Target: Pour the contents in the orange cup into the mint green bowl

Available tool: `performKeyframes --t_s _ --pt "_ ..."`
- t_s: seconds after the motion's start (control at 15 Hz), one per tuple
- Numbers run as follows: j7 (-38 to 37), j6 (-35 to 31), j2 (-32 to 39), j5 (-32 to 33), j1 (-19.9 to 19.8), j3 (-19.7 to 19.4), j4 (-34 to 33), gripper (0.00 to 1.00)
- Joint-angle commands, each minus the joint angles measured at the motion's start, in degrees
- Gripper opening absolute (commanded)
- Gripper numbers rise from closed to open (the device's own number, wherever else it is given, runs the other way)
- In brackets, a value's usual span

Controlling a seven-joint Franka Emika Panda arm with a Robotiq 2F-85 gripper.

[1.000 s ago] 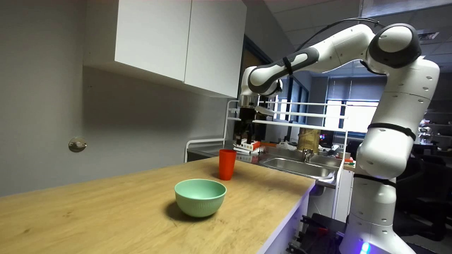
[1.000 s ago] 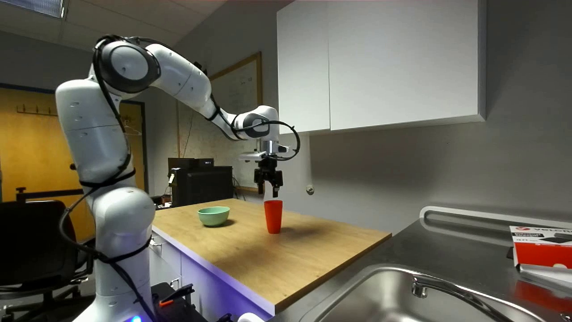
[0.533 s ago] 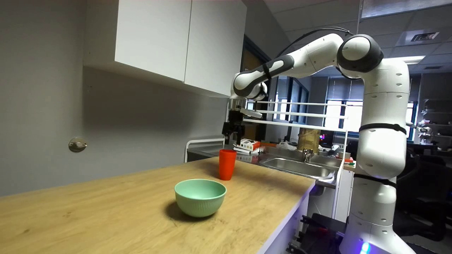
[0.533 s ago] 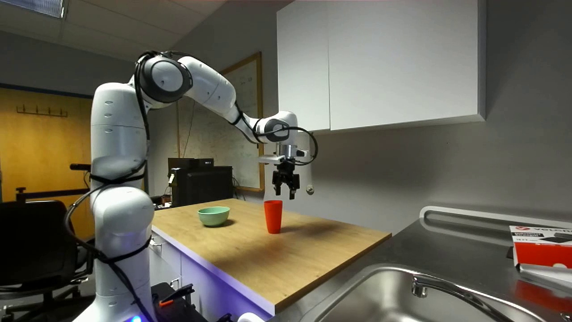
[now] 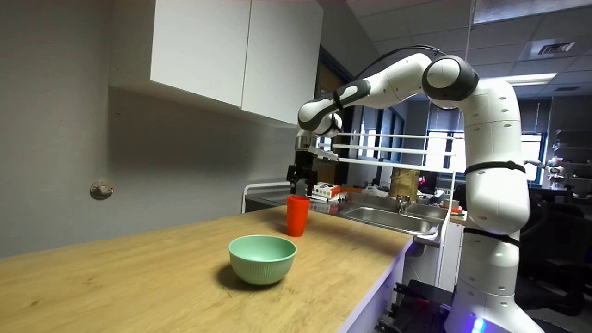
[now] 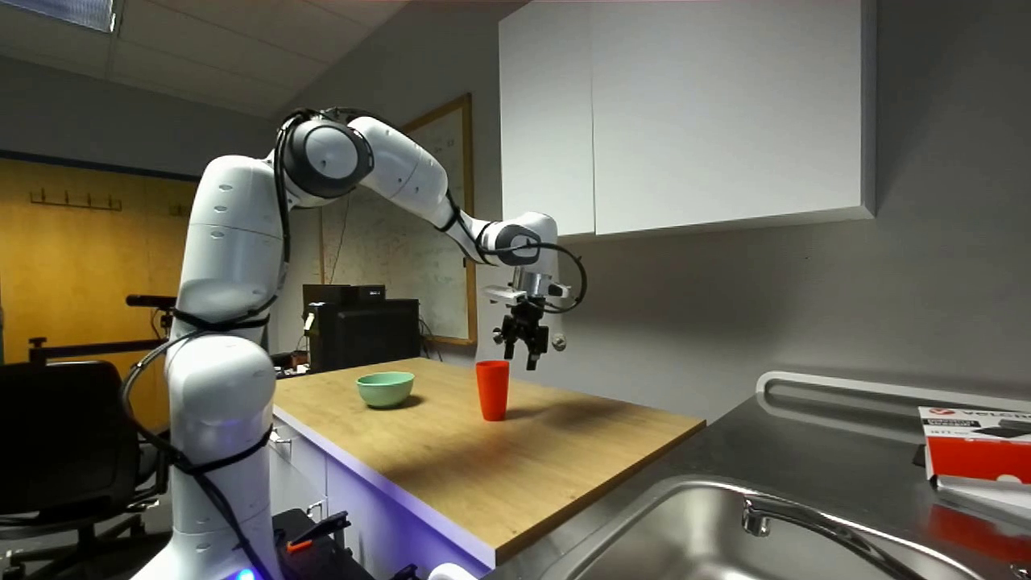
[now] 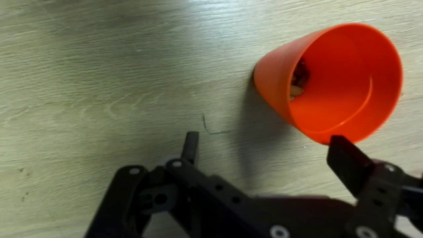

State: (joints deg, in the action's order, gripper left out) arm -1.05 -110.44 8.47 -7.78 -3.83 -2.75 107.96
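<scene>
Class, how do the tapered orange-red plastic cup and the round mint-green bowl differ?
The tapered orange-red plastic cup is taller and narrower; the round mint-green bowl is lower and wider. The cup's outside looks plain; the bowl's has vertical ribs. The wrist view shows small pieces inside the cup; none show in the bowl, whose bottom isn't fully visible. Both stand upright on the wood-grain tabletop.

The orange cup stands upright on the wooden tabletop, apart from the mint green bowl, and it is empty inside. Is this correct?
Not entirely: the orange cup is not empty. The wrist view shows small dark and pale pieces low inside it. The rest is right: it stands upright on the wooden tabletop, apart from the mint green bowl.
</scene>
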Motion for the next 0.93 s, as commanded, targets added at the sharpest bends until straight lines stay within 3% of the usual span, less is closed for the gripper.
performKeyframes --t_s 0.0,0.8,0.87 --pt "1.39 2.97 -0.29 -2.15 -0.69 -0.25 -1.6 1.0" --pt "2.19 3.81 1.82 -3.39 -0.83 -0.05 0.3 1.0" --pt "2.08 3.64 1.99 -3.21 -0.82 -0.09 0.53 0.75"
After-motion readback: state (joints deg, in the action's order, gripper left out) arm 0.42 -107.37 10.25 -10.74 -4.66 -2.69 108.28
